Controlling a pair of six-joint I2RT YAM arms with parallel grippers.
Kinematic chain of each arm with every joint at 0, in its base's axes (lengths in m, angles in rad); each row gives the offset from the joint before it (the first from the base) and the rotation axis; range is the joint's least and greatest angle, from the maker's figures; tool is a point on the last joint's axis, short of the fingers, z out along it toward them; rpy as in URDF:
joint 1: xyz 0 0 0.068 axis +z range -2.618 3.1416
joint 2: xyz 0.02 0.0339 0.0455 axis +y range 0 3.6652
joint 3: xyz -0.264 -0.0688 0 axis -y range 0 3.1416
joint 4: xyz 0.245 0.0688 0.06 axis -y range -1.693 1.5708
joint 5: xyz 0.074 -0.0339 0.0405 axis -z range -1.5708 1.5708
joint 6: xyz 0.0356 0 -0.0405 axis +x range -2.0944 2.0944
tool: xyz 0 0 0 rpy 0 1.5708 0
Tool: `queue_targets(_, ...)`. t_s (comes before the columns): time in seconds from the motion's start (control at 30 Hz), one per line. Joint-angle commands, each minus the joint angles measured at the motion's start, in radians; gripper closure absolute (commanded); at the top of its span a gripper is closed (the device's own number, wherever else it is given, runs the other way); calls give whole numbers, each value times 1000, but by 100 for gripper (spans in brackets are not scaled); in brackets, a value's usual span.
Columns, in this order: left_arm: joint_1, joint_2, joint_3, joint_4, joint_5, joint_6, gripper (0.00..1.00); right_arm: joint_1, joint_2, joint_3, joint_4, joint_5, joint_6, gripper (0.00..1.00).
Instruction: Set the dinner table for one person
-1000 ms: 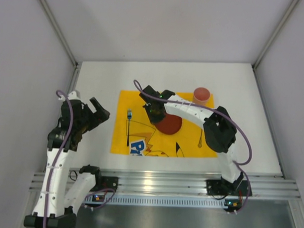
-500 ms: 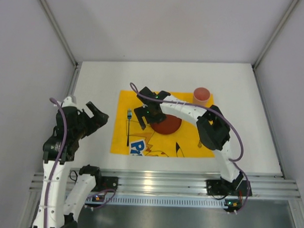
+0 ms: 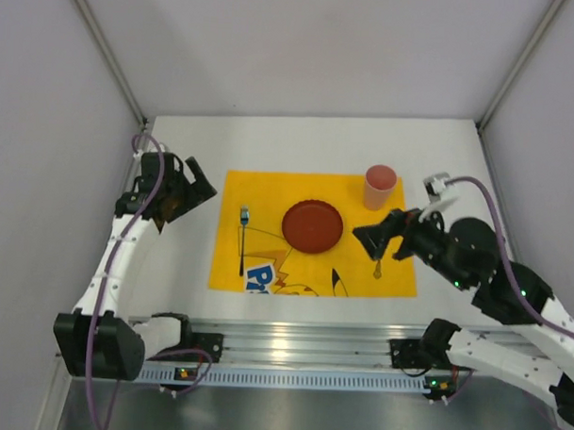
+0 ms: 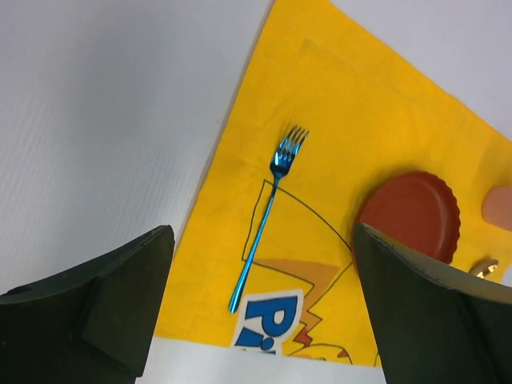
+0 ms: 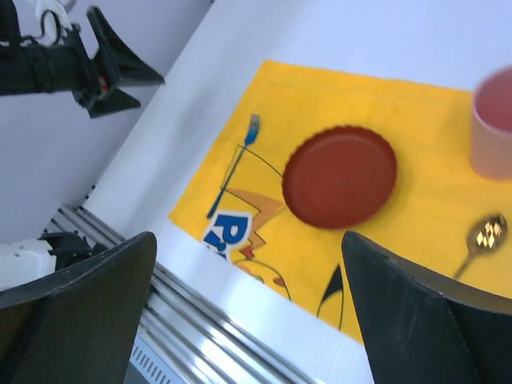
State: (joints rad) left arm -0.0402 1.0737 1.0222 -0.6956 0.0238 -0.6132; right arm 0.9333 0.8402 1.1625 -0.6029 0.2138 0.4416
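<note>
The white dinner table (image 3: 299, 140) carries a yellow cartoon-printed cloth (image 3: 269, 191). On the cloth lie a dark red plate (image 3: 312, 226) in the middle, a blue fork (image 3: 243, 240) to its left, a gold spoon (image 3: 378, 265) to its right and a pink cup (image 3: 379, 187) at the back right. My left gripper (image 3: 197, 188) hovers open off the cloth's left edge, holding nothing; its wrist view shows the fork (image 4: 266, 216) and plate (image 4: 410, 216). Open and empty too, my right gripper (image 3: 371, 234) hangs above the spoon, right of the plate (image 5: 339, 176).
An aluminium rail (image 3: 311, 343) runs along the table's near edge, with both arm bases on it. Grey walls stand close on the left, right and back. The left gripper (image 5: 112, 68) shows in the right wrist view, far left.
My right gripper opened, let go of the plate on the cloth's middle and drew back to the right. The left arm swung toward the table's far left.
</note>
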Motion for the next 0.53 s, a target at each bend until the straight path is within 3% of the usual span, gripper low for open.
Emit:
queue_targets(0.0,3,112,116,175,-70,64,1,10,-227,-241,-79,145,198,0)
queue_targets(0.07,2,196,179,221,-73,104,2,9,-393,-285,-174,182,296,0)
queue_targets(0.27,2,350,340,252,-75,136,1,10,-613,-307,-379,257,426,0)
queue_targets(0.5,2,332,296,314,-50,159,2,10,-630,-325,-402,236,445,0)
